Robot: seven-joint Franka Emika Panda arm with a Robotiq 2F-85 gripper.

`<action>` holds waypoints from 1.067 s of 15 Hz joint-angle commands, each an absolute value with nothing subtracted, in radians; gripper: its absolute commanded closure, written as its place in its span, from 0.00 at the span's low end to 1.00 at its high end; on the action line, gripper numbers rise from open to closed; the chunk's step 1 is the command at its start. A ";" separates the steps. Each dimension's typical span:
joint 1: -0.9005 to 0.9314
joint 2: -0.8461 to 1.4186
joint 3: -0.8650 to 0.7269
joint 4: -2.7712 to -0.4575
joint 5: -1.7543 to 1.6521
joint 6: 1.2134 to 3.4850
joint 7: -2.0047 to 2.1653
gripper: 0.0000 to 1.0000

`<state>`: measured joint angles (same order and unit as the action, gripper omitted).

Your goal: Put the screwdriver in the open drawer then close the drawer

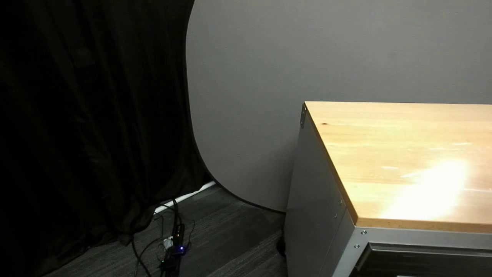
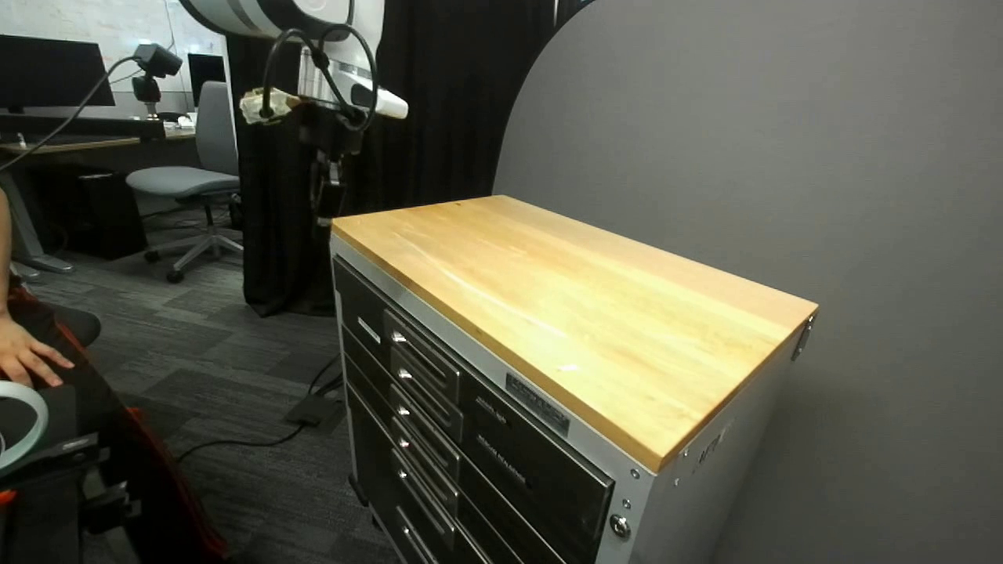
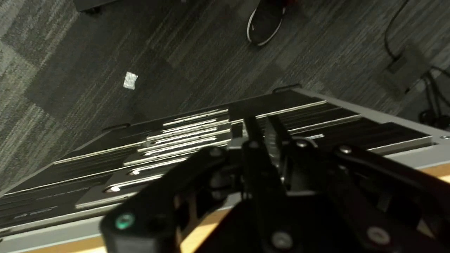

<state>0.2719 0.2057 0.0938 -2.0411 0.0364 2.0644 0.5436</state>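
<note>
The screwdriver is showing in no view, so I cannot tell where it is lying; of the task's things only the top drawer [image 2: 513, 448] is in sight, and it is sitting flush, or nearly so, in the front of the grey cabinet [image 2: 705, 470], with no interior showing. Its long axis is running sideways beneath the wooden top [image 2: 572, 305], and in the wrist view it is crossing the direction in which the gripper [image 3: 263, 120] is pointing. In an exterior view the gripper is hanging tips-down, seemingly near the front corner away from the lock [image 2: 620, 526], so the drawer front is lying below it and stretching off toward the lock. The fingers [image 3: 256, 160] are standing close together, a slim dark gap showing at the tips and no tool visible in it; whether they are meeting farther back I cannot tell, and I am seeing no clear contact with the cabinet. I am judging the closing done or almost done: if the drawer is standing slightly proud, the gripper will be needing to drop and press straight inward, nearer the drawer's middle, lest one end be jamming.
</note>
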 commanded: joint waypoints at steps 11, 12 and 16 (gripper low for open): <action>0.238 0.205 0.164 -1.806 0.136 1.724 0.200 0.00; 0.237 0.205 0.165 -1.796 0.139 1.717 0.187 0.00; 0.242 0.209 0.160 -1.807 0.119 1.747 0.209 0.00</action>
<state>0.2524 0.2081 0.1478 -1.8095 0.1225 1.7494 0.2072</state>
